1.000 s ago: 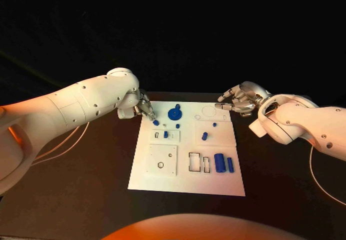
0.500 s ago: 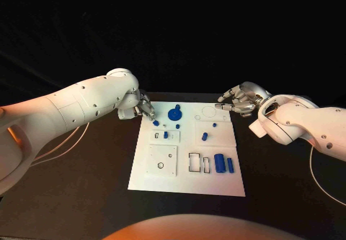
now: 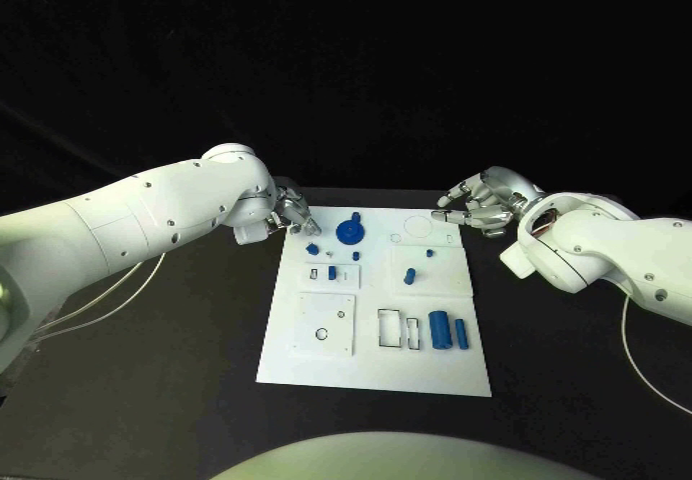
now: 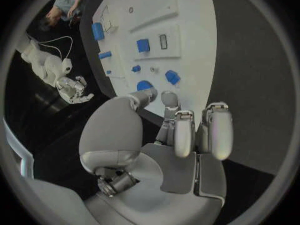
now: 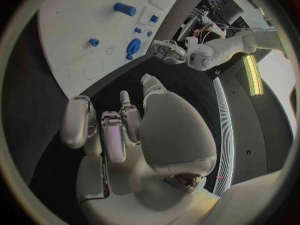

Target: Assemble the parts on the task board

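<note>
The white task board (image 3: 375, 340) is seen at centre frame, blue parts (image 3: 349, 230) scattered on it. Whether the left hand (image 3: 293, 215), at its upper-left corner, pinches anything cannot be told. The right hand (image 3: 479, 205), upper right, is held empty with fingers apart.

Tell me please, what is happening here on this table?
A two-armed robot is assembling small blue parts on a white task board lying on the black table. Its left hand hovers at the board's far left corner, close to a small blue part; I cannot tell whether it holds anything. Its right hand hangs beside the far right corner, fingers curled, holding nothing. A blue round part and several blue cylinders rest on the board.
</note>
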You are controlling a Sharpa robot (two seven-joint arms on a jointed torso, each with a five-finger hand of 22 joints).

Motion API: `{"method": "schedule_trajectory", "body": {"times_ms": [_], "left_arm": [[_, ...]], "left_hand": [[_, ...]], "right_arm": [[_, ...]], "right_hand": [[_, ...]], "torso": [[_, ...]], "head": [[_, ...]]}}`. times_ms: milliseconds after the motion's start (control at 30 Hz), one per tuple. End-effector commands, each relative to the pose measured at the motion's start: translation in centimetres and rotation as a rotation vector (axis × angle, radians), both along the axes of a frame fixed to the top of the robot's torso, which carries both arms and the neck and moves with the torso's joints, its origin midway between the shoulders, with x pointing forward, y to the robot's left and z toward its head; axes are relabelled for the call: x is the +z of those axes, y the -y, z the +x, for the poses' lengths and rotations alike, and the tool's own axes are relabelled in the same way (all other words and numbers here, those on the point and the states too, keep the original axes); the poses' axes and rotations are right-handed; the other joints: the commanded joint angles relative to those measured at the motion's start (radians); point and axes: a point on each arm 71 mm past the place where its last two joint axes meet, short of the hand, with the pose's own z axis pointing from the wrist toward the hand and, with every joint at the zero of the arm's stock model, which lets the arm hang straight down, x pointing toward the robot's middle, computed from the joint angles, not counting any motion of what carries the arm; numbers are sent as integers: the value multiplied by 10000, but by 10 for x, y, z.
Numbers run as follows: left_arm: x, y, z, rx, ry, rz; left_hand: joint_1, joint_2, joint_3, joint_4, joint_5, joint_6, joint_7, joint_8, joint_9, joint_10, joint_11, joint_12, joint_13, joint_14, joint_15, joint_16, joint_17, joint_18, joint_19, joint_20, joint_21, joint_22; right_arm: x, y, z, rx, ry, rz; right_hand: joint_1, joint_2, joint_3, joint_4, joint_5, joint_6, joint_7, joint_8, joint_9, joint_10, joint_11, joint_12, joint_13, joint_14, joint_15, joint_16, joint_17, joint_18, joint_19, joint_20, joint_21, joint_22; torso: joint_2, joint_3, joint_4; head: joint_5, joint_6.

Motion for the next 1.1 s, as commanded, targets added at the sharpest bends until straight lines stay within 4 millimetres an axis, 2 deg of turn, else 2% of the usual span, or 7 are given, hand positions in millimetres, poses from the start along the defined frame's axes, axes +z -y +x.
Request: {"method": "schedule_trajectory", "body": {"times_ms": [33,133,300,433,633,833,1100], "left_arm": [[9,6,2,-758,1926,173],[10,9,0,-1309,2550,835],[7,13,-3,-1992,2794,1868],[2,15,-4,-2316,2431,2540],[-5,15,-6,-2410,1651,3437],[-7,14,-4,-2303,1274,3729],[-11,20,-6,-2350,674,3573]], "left_hand": [[-46,-243,-534,156,16,-66,88,-54,-38,-247,52,-239,-317,991,91,-64,2440,1,179,110,-60,1655],[-117,-506,-1278,509,-9,-119,107,-83,-76,-423,81,-407,-579,975,114,-107,2376,22,133,147,-148,1607],[147,-586,-1993,937,-19,-197,124,-239,-236,-512,93,-461,-726,971,133,-120,2358,34,115,153,-207,1588],[387,-509,-2367,1212,-71,-96,122,-342,-384,-492,97,-429,-748,975,137,-110,2373,32,123,162,-216,1599],[594,-325,-2740,1511,103,216,74,-365,-513,-398,58,-351,-718,983,107,-90,2404,22,159,141,-189,1637],[664,-208,-2937,1529,428,277,70,-443,-605,-399,51,-362,-763,985,98,-86,2410,22,164,129,-198,1644],[477,-101,-3191,1553,482,396,58,-473,-671,-347,46,-309,-728,994,96,-60,2449,14,188,127,-174,1673]], "right_arm": [[0,0,0,75,38,-82],[0,0,0,66,32,-93],[-1,0,0,82,35,-134],[-1,0,0,91,25,-153],[-2,-1,0,93,4,-169],[-2,-1,0,96,-9,-174],[-3,-1,0,106,-21,-178]], "right_hand": [[-79,-13,53,15,43,-38,-6,63,9,-29,-5,-25,306,841,-84,-59,1795,105,-89,-6,-45,319],[-79,-13,53,15,43,-38,-6,63,9,-29,-5,-25,306,841,-84,-59,1795,105,-89,-6,-45,319],[-79,-13,53,15,43,-38,-6,63,9,-29,-5,-25,306,841,-84,-59,1795,105,-89,-6,-45,319],[-77,-16,58,14,45,-40,-7,68,12,-27,-6,-21,308,843,-85,-56,1804,106,-90,-7,-49,318],[-77,-16,58,14,45,-40,-7,68,12,-27,-6,-21,308,843,-85,-56,1804,106,-90,-7,-49,318],[-77,-16,58,14,45,-40,-7,68,12,-27,-6,-21,308,843,-85,-56,1804,106,-90,-7,-49,318],[-77,-16,58,14,45,-40,-7,68,12,-27,-6,-21,308,843,-85,-56,1804,106,-90,-7,-49,318]], "torso": [[10,-9,5],[15,-13,7],[21,-9,-12],[35,-15,-23],[32,-8,-18],[33,-6,-13],[42,-12,-26]], "head": [[29,35],[43,53],[86,58],[107,49],[110,25],[110,3],[109,-32]]}}
